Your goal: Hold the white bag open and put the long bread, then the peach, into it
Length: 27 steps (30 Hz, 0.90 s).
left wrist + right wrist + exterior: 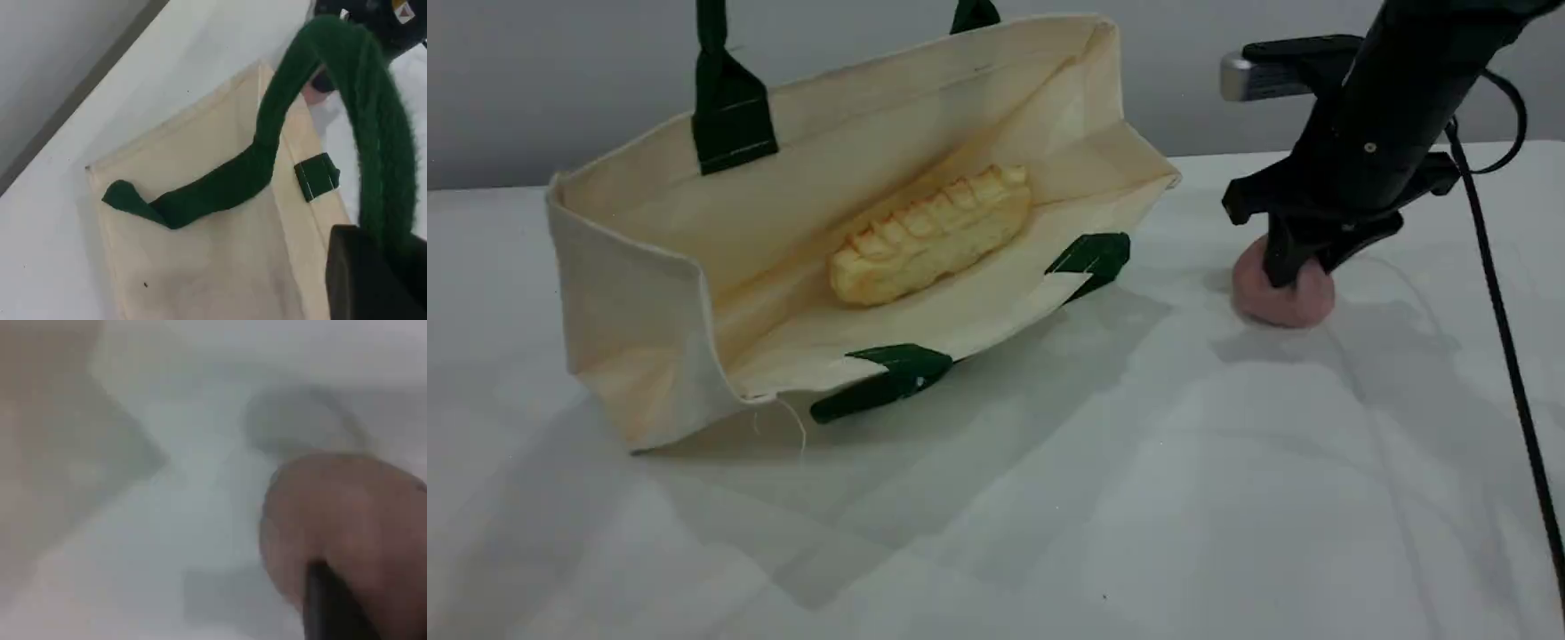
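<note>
Bread's in! The long bread point(929, 236) lies inside the white bag point(623, 293), flat on the lower wall with its ridges facing up, so I'd call the first half of the job done. The bag lies on its side on the left half of the table point(1138, 489), close to the far edge, with its mouth gaping toward the near edge. Its long axis runs roughly along that far edge. The loaf follows the same line, one end toward the near left corner and the other slanting off toward the far right.

Up top, the left gripper point(373, 273) is pressed together on the upper strap handle point(220, 183). The green loop rises off the canvas to its fingertip, and that lift is what props the mouth open.

Now the peach point(1294, 302). It sits on the right side of the table, near the far edge and well apart from the bag. It's round, so there's no axis to speak of, and no leaf mark shows. The right gripper point(1307, 262) is down over it with one dark finger against the pink skin. Whether it's truly pinching, I cannot tell. What's left: lift it, carry it left, drop it in
</note>
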{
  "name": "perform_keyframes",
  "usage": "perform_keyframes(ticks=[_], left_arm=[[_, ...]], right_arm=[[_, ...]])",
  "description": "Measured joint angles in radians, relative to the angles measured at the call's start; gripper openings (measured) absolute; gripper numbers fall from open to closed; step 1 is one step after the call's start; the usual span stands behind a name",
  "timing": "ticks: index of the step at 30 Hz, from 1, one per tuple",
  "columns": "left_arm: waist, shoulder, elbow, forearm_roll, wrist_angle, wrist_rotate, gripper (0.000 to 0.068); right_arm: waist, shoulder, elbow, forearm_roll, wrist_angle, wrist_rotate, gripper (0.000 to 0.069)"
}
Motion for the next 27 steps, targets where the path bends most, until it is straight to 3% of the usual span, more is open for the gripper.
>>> perform_keyframes(ticks=[16,21,27], left_arm=[[0.001,0.0,0.0,0.0,0.0,0.019,0.0089],[0.001,0.0,0.0,0.001,0.0,0.019,0.0089],[0.002,0.0,0.0,0.001,0.0,0.019,0.0089]], right_arm=[[-0.001,-0.295,0.027,-0.001,0.172,0.043,0.0191],[0.024,-0.411,0.137,0.033,0.103,0.034,0.0191],[0.133,-0.561,0.322,0.109,-0.057,0.033,0.0191]])
